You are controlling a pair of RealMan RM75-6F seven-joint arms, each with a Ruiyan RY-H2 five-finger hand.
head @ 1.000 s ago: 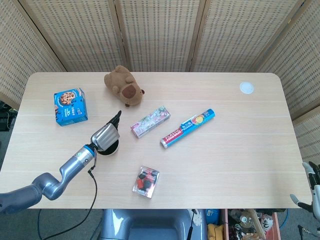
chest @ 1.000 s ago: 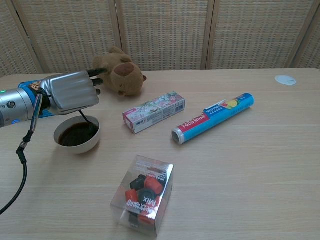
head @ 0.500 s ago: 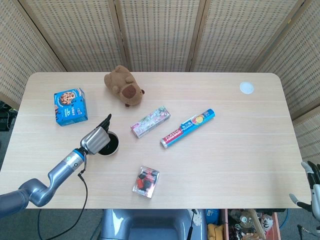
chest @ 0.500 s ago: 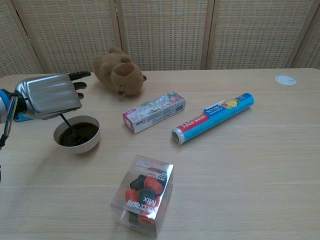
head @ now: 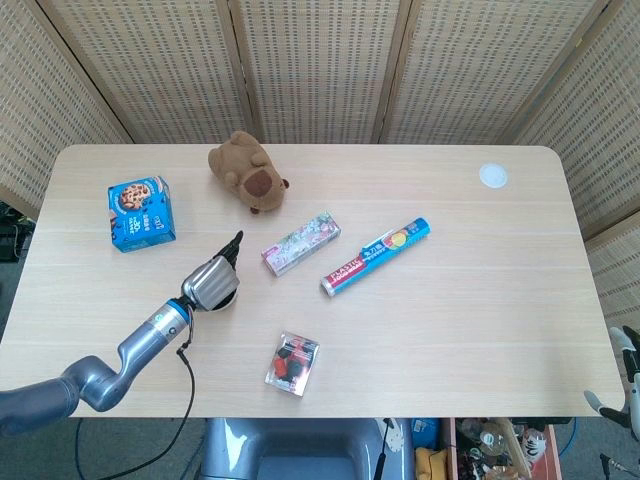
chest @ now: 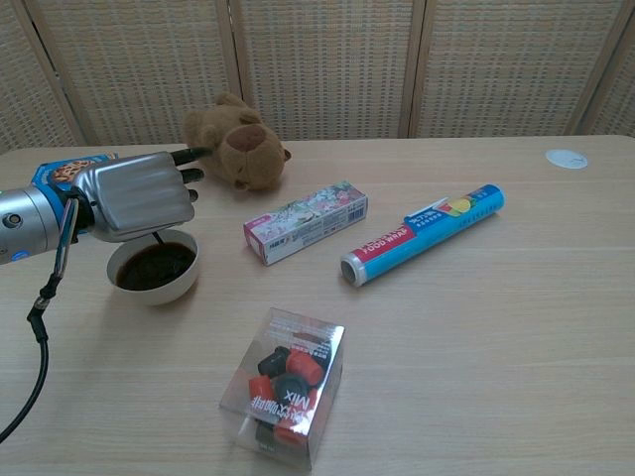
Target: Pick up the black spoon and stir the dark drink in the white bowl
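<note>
Fingers (chest: 189,164) hold black spoon (chest: 159,241) in white bowl (chest: 151,290).

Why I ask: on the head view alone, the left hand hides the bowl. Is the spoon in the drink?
Observer: Yes. In the chest view the black spoon runs as a thin shaft from under the left hand down into the dark drink.
Operator: How full is the bowl?
Observer: The drink lies below the rim of the white bowl, which stands upright.
Operator: Do the fingers touch the rim?
Observer: No, the hand is above it.
</note>
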